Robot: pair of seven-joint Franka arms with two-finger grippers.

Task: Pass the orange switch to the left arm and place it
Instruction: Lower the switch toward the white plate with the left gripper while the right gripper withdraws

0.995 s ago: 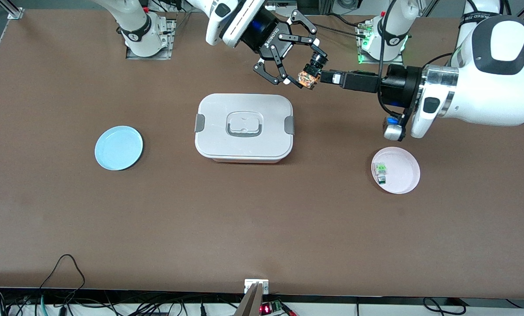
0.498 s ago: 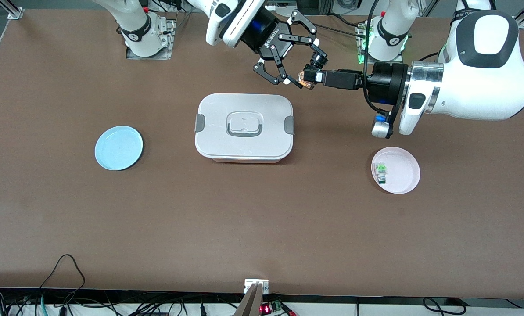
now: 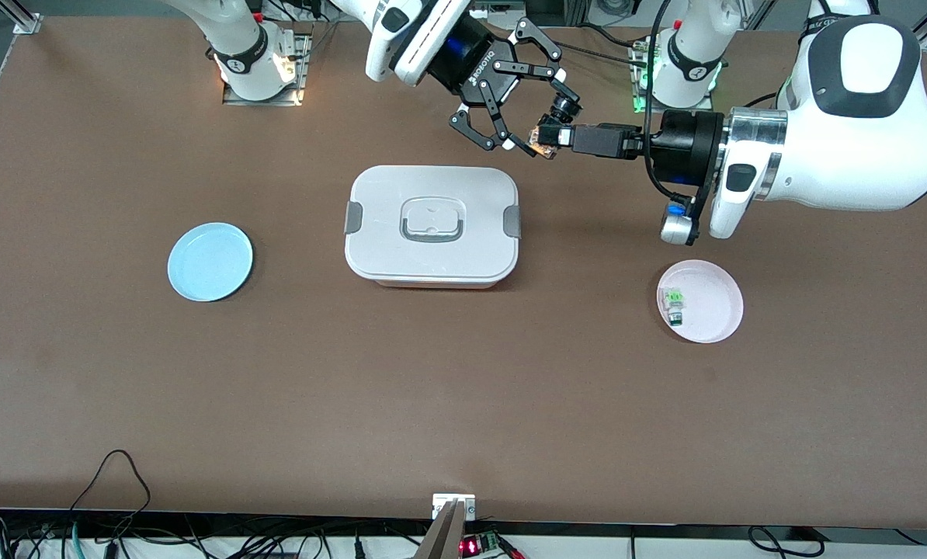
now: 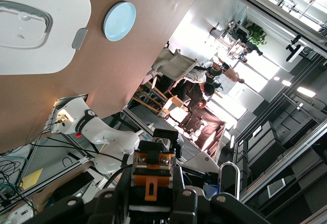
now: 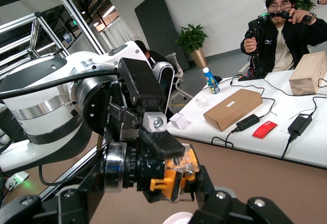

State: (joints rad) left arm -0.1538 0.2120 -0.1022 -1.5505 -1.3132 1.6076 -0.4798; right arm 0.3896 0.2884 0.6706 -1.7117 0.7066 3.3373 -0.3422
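The orange switch (image 3: 543,140) is up in the air, over the table between the box (image 3: 432,225) and the robots' bases. My left gripper (image 3: 558,137) is shut on it, reaching in level from the left arm's end. The switch shows at the bottom of the left wrist view (image 4: 152,169) between the black fingers. My right gripper (image 3: 550,124) holds it too, its fingers closed on either side of the switch. In the right wrist view the switch (image 5: 176,175) is gripped between those fingers. The box also shows in the left wrist view (image 4: 30,29).
A blue plate (image 3: 210,262) lies toward the right arm's end. A pink plate (image 3: 716,314) toward the left arm's end holds a green-and-white switch (image 3: 673,304). Cables run along the table edge nearest the front camera.
The left arm has moved toward the right gripper and closed its gripper on the orange switch. The right gripper has stayed closed on the switch and in place.
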